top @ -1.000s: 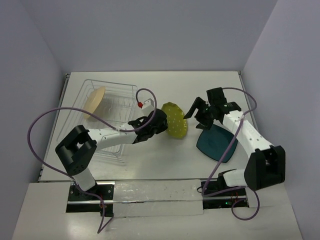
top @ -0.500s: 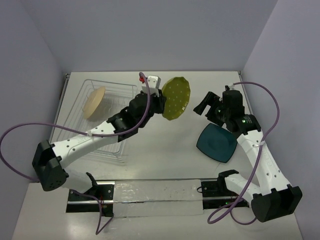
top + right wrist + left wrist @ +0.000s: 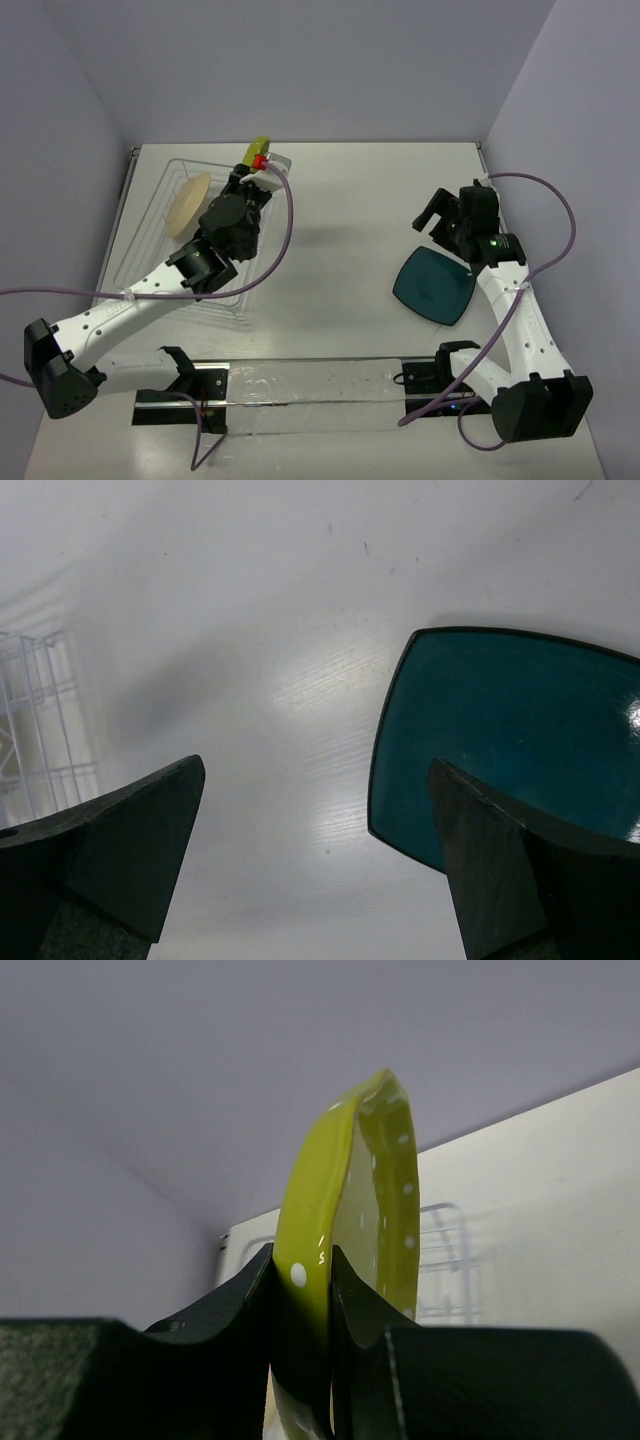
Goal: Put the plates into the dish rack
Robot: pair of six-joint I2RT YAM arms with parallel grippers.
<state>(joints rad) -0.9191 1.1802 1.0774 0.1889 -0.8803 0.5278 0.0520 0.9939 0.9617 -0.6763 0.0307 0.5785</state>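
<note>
Over the dish rack, the outstretched left pincer pinches the yellow-green plate upright.

In the top view, the yellow-green plate was concealed almost entirely by the left wrist; only a sliver of rim was exposed. The left claw was covered in that view as well. The near part of the dish rack was obscured by the left arm. The print on the cream plate was too small to be resolved. In the left wrist view, the yellow-green plate's lower edge was cut off at the frame bottom. In the right wrist view, the teal plate was cropped at the right edge and partly masked by the right claw.
</note>
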